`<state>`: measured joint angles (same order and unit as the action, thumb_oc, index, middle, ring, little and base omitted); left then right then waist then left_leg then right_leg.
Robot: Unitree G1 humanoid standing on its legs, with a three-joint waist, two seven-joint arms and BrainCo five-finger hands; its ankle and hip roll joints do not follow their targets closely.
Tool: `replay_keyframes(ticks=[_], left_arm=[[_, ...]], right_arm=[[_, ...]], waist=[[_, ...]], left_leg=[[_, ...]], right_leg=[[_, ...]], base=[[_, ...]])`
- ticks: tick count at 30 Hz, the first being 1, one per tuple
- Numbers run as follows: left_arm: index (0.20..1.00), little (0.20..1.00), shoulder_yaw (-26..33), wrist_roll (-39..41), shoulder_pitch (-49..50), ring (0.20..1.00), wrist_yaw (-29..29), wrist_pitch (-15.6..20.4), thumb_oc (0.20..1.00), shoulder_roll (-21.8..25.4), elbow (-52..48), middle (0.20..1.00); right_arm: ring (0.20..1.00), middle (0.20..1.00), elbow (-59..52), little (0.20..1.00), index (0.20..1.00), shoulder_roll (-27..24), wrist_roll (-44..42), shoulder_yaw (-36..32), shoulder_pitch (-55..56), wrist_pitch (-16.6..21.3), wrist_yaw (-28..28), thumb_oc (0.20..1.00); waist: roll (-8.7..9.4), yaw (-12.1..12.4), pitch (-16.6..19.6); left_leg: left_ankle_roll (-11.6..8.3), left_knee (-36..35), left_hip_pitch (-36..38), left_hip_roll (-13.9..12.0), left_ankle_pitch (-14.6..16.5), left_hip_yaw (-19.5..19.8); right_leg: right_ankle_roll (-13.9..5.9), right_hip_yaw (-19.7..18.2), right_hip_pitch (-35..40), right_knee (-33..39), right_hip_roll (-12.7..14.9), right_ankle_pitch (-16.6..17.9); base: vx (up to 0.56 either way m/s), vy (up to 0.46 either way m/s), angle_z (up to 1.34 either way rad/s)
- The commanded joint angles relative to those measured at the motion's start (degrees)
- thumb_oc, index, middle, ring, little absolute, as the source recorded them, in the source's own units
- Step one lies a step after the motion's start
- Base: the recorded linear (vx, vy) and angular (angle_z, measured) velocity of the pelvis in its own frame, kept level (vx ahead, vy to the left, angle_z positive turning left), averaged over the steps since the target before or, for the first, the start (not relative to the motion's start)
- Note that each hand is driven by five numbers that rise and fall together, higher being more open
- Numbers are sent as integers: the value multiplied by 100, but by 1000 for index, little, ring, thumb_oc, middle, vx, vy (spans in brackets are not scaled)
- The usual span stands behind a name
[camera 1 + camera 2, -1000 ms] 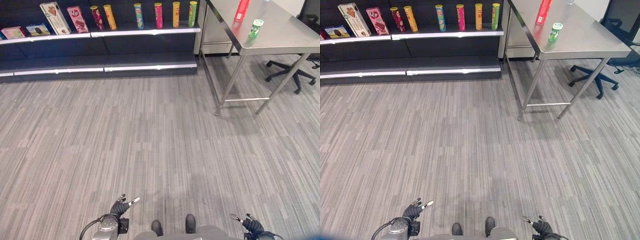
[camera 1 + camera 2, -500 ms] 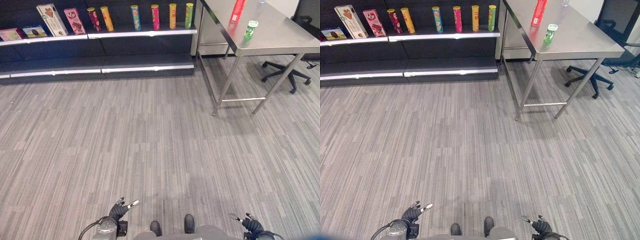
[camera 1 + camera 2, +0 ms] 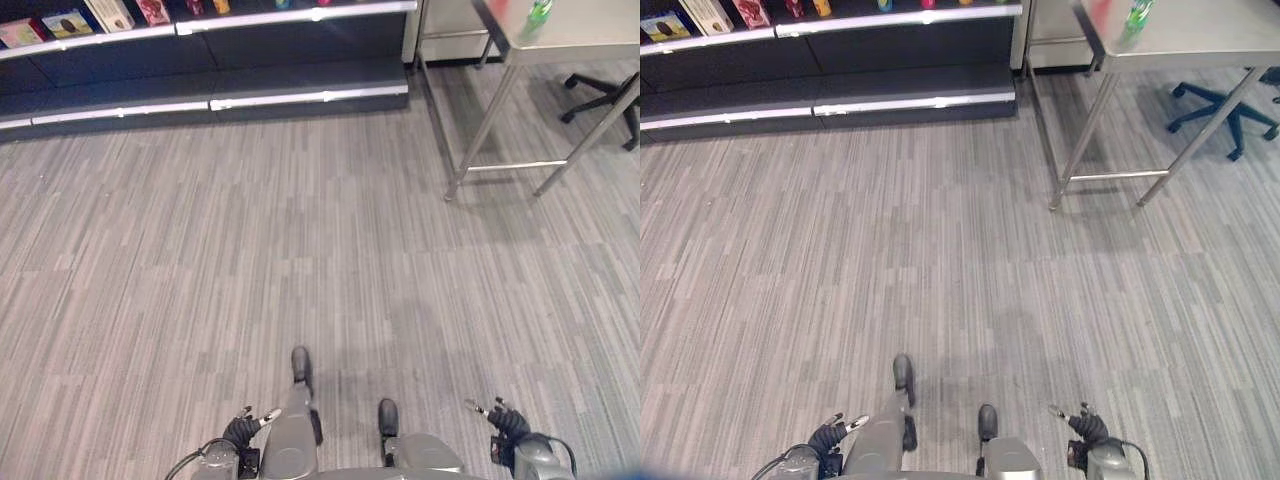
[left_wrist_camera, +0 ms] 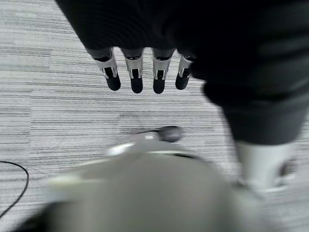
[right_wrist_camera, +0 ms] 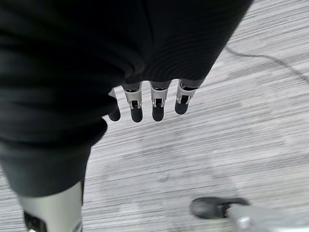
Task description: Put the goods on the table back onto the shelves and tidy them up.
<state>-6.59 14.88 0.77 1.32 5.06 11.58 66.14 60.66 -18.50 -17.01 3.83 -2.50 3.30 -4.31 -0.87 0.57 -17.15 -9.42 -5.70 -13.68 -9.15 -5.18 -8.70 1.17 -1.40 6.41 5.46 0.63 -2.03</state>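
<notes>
A green bottle [image 3: 538, 12] and a red item [image 3: 503, 6], blurred at the top edge, stand on the steel table [image 3: 590, 35] at the far right. The dark shelves [image 3: 200, 20] run along the far wall with boxed goods [image 3: 40, 28] on the upper board. Both hands hang low at the near edge, far from the table and shelves. My left hand [image 3: 244, 431] is open, its fingers [image 4: 136, 77] straight over the carpet, holding nothing. My right hand [image 3: 508, 423] is open too, with straight fingers [image 5: 155, 104] and nothing in it.
Grey striped carpet [image 3: 250, 260] stretches between me and the shelves. The table's steel legs [image 3: 482, 130] stand at the right, and an office chair base [image 3: 600, 90] sits behind them. A lower shelf board [image 3: 300, 98] runs near the floor.
The whole picture has shifted: shelves and table have slid towards the top edge, so the camera has moved nearer or tipped down. Both hands stay low and open.
</notes>
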Motion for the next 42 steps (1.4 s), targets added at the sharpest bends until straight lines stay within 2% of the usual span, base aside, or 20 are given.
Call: replay_keyframes(ticks=[1, 3, 4, 5, 6, 8, 10, 12, 13, 14, 19, 23, 24, 27, 31, 33, 35, 37, 39, 42], left_arm=[[1000, 1000, 50, -148, 148, 1000, 36, 69, 1000, 310, -8, 1000], [1000, 1000, 27, -166, 107, 1000, 35, 62, 1000, 338, -17, 1000], [1000, 1000, 2, -188, 75, 1000, 36, 53, 1000, 355, -54, 1000], [1000, 1000, -73, -174, -36, 1000, 27, 54, 1000, 432, -169, 1000], [1000, 1000, -73, -174, -38, 1000, 27, 53, 1000, 430, -168, 1000], [1000, 1000, -145, -173, -148, 1000, 76, 57, 1000, 483, -259, 1000], [1000, 1000, -210, -174, -242, 1000, 108, 55, 1000, 542, -362, 1000], [1000, 1000, -261, -131, -350, 1000, 128, 96, 1000, 554, -506, 1000], [1000, 1000, -317, -84, -429, 1000, 133, 136, 1000, 566, -652, 1000], [1000, 1000, -358, -76, -481, 1000, 146, 160, 1000, 559, -718, 1000], [1000, 1000, -402, -313, -646, 1000, 114, 209, 1000, 526, -844, 1000], [1000, 1000, -440, -534, -583, 1000, 56, 218, 1000, 485, -738, 1000], [1000, 1000, -469, -539, -546, 1000, 49, 205, 1000, 446, -693, 1000], [1000, 1000, -409, -436, -552, 1000, 65, 225, 1000, 361, -578, 1000], [1000, 1000, -436, -325, -503, 1000, 118, 208, 1000, 352, -684, 1000], [1000, 1000, -432, -254, -541, 1000, 174, 194, 1000, 375, -719, 1000], [1000, 1000, -437, -244, -493, 1000, 167, 201, 1000, 368, -771, 1000], [1000, 1000, -427, -306, -416, 1000, 170, 198, 1000, 370, -743, 1000], [1000, 1000, -453, -342, -396, 1000, 168, 194, 1000, 353, -717, 1000], [1000, 1000, -452, -337, -397, 1000, 153, 198, 1000, 337, -641, 1000]], right_arm=[[1000, 1000, -177, 1000, 1000, -71, 77, 136, 335, 113, 26, 1000], [1000, 1000, -132, 1000, 1000, -65, 65, 129, 306, 110, 36, 1000], [1000, 1000, -112, 1000, 1000, -74, 57, 95, 284, 95, 25, 1000], [1000, 1000, -135, 1000, 1000, -87, -6, 43, 236, 104, 14, 1000], [1000, 1000, -134, 1000, 1000, -89, -6, 42, 234, 104, 14, 1000], [1000, 1000, -160, 1000, 1000, -98, -75, -18, 148, 120, -48, 1000], [1000, 1000, -262, 1000, 1000, -87, -114, -74, 149, 135, -83, 1000], [1000, 1000, -295, 1000, 1000, -110, -120, -78, 150, 125, -88, 1000], [1000, 1000, -371, 1000, 1000, -123, -134, -78, 156, 126, -95, 1000], [1000, 1000, -389, 1000, 1000, -126, -136, -85, 123, 125, -114, 1000], [1000, 1000, -478, 1000, 1000, -86, -84, -151, 150, 77, -116, 1000], [1000, 1000, -370, 1000, 1000, -110, -41, -159, 257, 83, -71, 1000], [1000, 1000, -349, 1000, 1000, -118, -57, -163, 314, 98, -64, 1000], [1000, 1000, -202, 1000, 1000, -192, -171, -168, 339, 137, -70, 1000], [1000, 1000, -228, 1000, 1000, -375, -228, -121, 282, 149, -97, 1000], [1000, 1000, -190, 1000, 1000, -429, -226, -72, 174, 119, -137, 1000], [1000, 1000, -276, 1000, 1000, -424, -188, 49, 149, 125, -103, 1000], [1000, 1000, -346, 1000, 1000, -436, -140, 132, 150, 149, -90, 1000], [1000, 1000, -331, 1000, 1000, -452, -62, 185, 133, 162, -107, 1000], [1000, 1000, -235, 1000, 1000, -420, 54, 216, 160, 151, -93, 1000]], waist=[[273, 37, 612], [336, 54, 646], [366, 48, 638], [399, -40, 540], [380, -27, 550], [281, -168, 423], [141, -318, 318], [-6, -491, 248], [-46, -639, 133], [-47, -712, 92], [110, -1096, 52], [145, -1121, 149], [168, -1207, 196], [76, -1345, 312], [140, -1172, 241], [252, -1018, 144], [278, -755, 117], [242, -605, 116], [99, -440, 116], [23, -412, 148]], left_leg=[[458, 340, -227, 309, -703, -232], [528, 404, -127, 400, -572, -269], [627, 486, -10, 510, -427, -324], [849, 634, 250, 741, -99, -358], [846, 642, 232, 716, -100, -364], [1036, 629, 624, 824, 151, -415], [1166, 503, 1060, 881, 343, -451], [1125, 413, 1382, 852, 512, -391], [1059, 431, 1626, 847, 689, -330], [1000, 409, 1763, 851, 791, -302], [607, 209, 2705, 890, 1381, -259], [471, 224, 3167, 817, 1760, -300], [446, 387, 3195, 748, 1794, -215], [155, 1476, 3001, 408, 1257, -126], [-37, 4474, 1850, 202, 76, 146], [88, 4955, 1367, 242, 182, 13], [279, 4054, 821, 101, 451, -238], [376, 2595, 659, 146, 421, -227], [284, 1141, 657, 176, -61, 76], [223, 609, 758, 249, -184, 331]], right_leg=[[-807, 138, 1084, -391, 423, -1037], [-918, 88, 968, -798, 564, -920], [-1036, 68, 829, -1262, 671, -637], [-1139, 11, 353, -2564, 856, 175], [-1135, -2, 334, -2556, 835, 194], [-1071, 160, -234, -3736, 981, 868], [-1039, 455, -776, -4621, 1184, 1038], [-899, 936, -1230, -4365, 1273, 568], [-867, 1297, -1545, -3674, 1322, 126], [-886, 1471, -1678, -3134, 1319, 63], [-1352, 2129, -2104, -301, 1201, 782], [-1362, 2611, -2009, -149, 1171, 885], [-1287, 2432, -1961, -220, 1120, 1007], [-1082, 2045, -1668, -236, 831, 980], [-525, 1851, -876, -108, 479, 466], [-421, 1681, -584, -60, 449, 287], [-448, 1447, -250, -46, 377, 73], [-554, 1250, -107, -46, 345, -46], [-604, 1113, 163, -46, 197, -219], [-599, 965, 313, -46, 70, -314]], base=[[471, 188, -94], [380, 135, -77], [498, 223, -67], [337, 175, -58], [298, 190, -43], [247, 202, 13], [357, 234, 19], [504, 83, 13], [567, -73, 3], [520, -140, -5], [506, -197, 41], [473, -207, 46], [508, -279, 26], [474, -310, 58], [322, -323, -24], [357, -232, -68], [453, -77, -89], [353, 92, -50], [374, 96, -66], [262, 38, -75]])
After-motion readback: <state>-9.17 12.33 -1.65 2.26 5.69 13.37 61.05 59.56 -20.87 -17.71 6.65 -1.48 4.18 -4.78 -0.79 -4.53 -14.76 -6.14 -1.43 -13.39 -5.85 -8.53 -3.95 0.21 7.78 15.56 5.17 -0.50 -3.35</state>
